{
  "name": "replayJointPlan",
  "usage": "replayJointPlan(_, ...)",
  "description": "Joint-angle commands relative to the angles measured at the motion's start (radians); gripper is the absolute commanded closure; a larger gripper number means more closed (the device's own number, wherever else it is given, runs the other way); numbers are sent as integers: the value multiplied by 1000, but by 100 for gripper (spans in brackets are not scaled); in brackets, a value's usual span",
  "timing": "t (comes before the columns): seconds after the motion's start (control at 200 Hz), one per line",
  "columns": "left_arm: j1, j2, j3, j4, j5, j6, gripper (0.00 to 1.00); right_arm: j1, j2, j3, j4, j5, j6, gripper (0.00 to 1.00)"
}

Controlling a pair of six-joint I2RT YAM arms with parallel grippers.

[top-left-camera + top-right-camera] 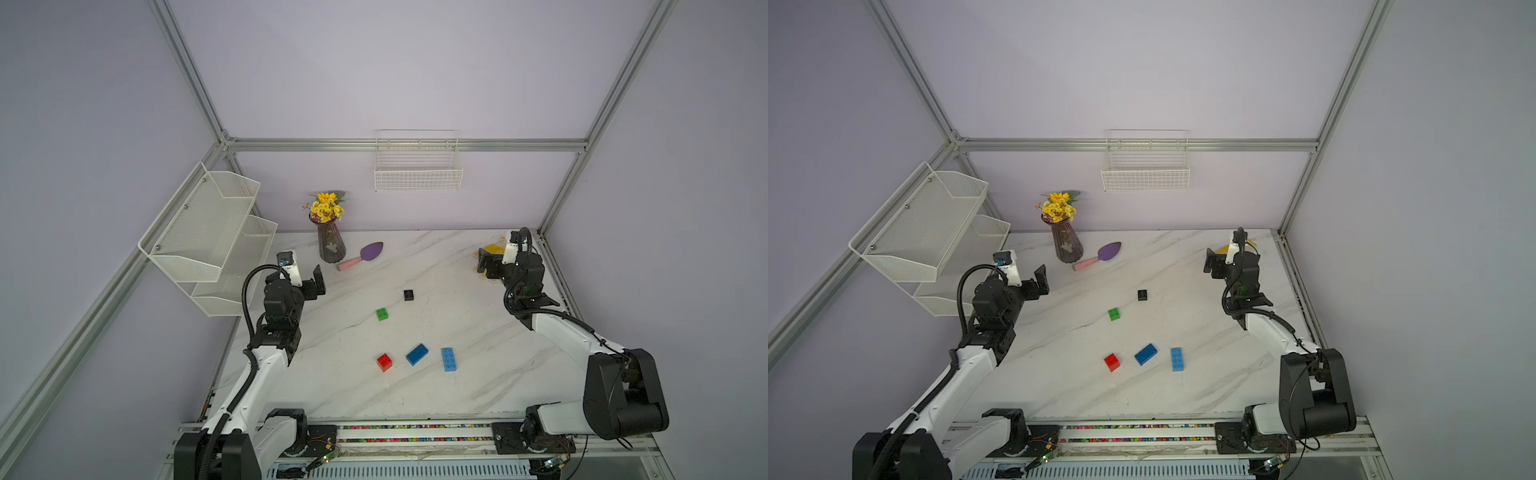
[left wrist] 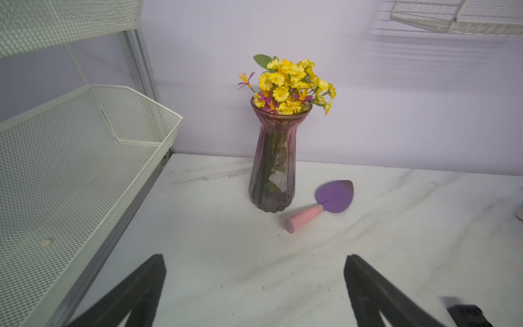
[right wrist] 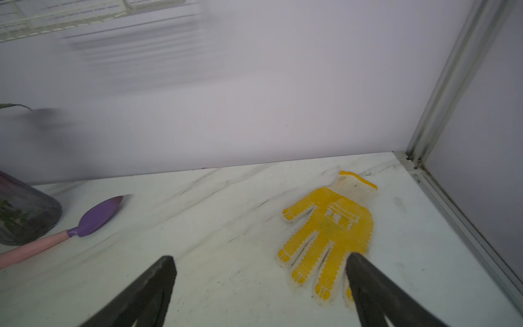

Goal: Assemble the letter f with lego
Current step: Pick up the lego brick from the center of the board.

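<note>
With the far wall taken as 12 o'clock in both top views, the five bricks lie loose and apart on the surface (image 1: 332, 374). None are joined, so the letter is not yet begun. The red brick (image 1: 384, 362), dark blue brick (image 1: 417, 354) and light blue brick (image 1: 449, 359) sit in a row toward 6 o'clock, near one another but not touching. The green brick (image 1: 382, 314) and black brick (image 1: 408, 295) lie nearer mid-surface.

The left hand (image 2: 254, 257) is spread wide and holds nothing. Its wrist view faces the vase (image 2: 273, 170) and the trowel (image 2: 325, 203), so it points away from the bricks. The right hand (image 3: 261, 256) is also spread and empty, and hangs over a yellow glove (image 3: 331, 226) in the far right corner.

From the left hand, the green brick lies at about 4 o'clock and the red at about 5. From the right hand, the black lies at about 8 and the light blue at about 7. Red and green look nearer the left arm and light blue nearer the right, with black roughly between the two.

The dark blue brick's long axis runs 2 to 8 o'clock, and the light blue's runs nearly 12 to 6. Either hand would probably have to swing back toward 6 and then close across a brick's short width.
</note>
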Motion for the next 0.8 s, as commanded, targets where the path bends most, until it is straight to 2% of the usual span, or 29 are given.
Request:
replayJointPlan(0.0, -13, -135, 4, -221, 225, -18, 0, 76, -13, 80, -343, -104, -12, 3)
replayJointPlan(0.15, -26, -338, -19, -383, 411, -5, 0, 223, 45, 202, -610, -107, -13, 3)
replayJointPlan(0.305, -34, -502, -57, -523, 507, -11, 0, 385, 105, 243, -729, -97, -15, 3)
replayJointPlan(0.48, -55, -654, -105, -622, 526, 8, 0, 537, 195, 314, -804, -57, 33, 8)
replayJointPlan(0.645, -73, -689, -74, -724, 500, 36, 0, 651, 282, 379, -826, -61, 91, 15)
replayJointPlan(0.795, -88, -776, -96, -727, 460, 49, 0, 761, 369, 472, -883, -48, 110, 19)
